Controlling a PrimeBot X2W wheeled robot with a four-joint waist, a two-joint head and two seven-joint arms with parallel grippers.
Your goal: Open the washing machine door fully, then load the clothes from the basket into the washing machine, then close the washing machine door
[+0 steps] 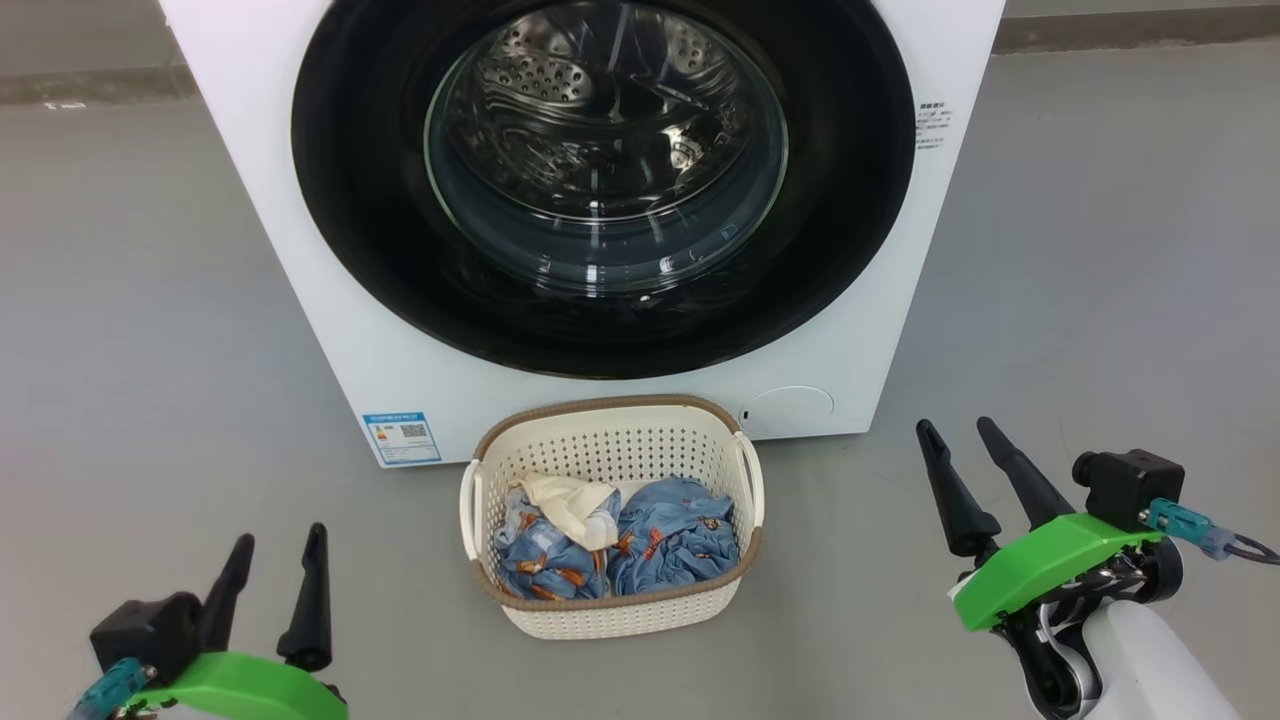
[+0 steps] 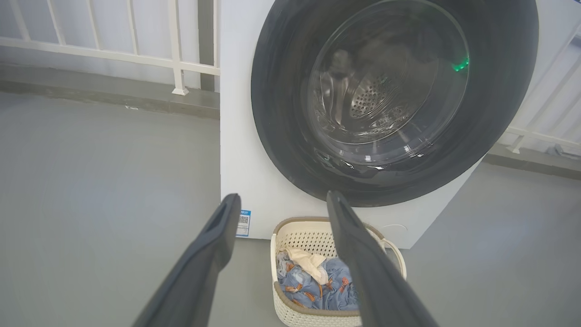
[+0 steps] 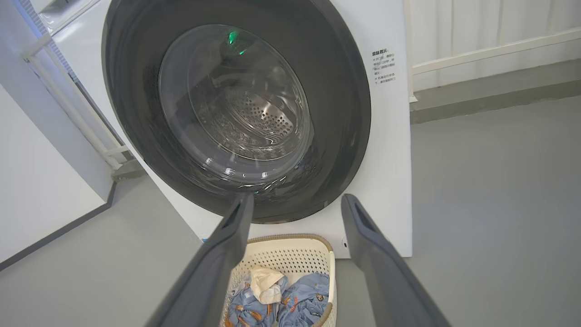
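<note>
The door (image 1: pixel 605 170) sits shut on the washing machine (image 1: pixel 300 300): rigid, glossy, likely slippery, so we would hook its rim edge. The clothes (image 1: pixel 620 540), soft and light, lie in the basket (image 1: pixel 610 405) just in front. Our left gripper (image 1: pixel 280 535) and right gripper (image 1: pixel 955 424) gape wide, empty.

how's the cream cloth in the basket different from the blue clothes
Colour: the cream cloth is plain, the blue clothes carry small orange and white prints.
Place: the cream cloth lies on top at the left, the blue clothes lie beneath it and across the basket.
Extent: the cream cloth is one small piece, the blue clothes take most of the room.
Both lie crumpled inside it.
</note>
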